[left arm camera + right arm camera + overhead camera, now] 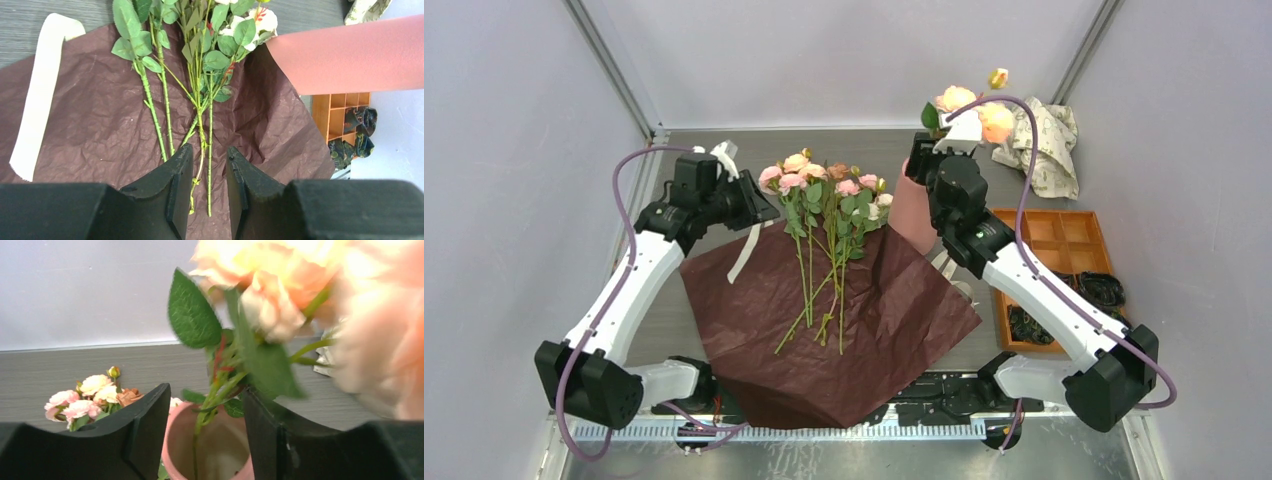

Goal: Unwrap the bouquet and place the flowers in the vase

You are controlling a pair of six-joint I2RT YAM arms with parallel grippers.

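The bouquet lies unwrapped: dark red paper point(904, 320) is spread flat with pink and peach flowers point(824, 190) lying on it, their stems pointing to the near edge. A cream ribbon point(746, 255) lies on the paper's left side. The salmon-pink vase point(912, 215) stands upright at the paper's far right corner. My right gripper point(206, 390) hovers open over the vase point(172, 440). A peach rose stem point(265, 285) passes between its jaws down into the vase. My left gripper point(209, 147) is open above the stems point(200, 75), holding nothing.
An orange compartment tray point(1064, 240) with dark items point(1104, 290) sits to the right of the vase. Crumpled cream printed paper point(1049, 145) lies at the far right by the wall. Enclosure walls close in the left, right and back sides.
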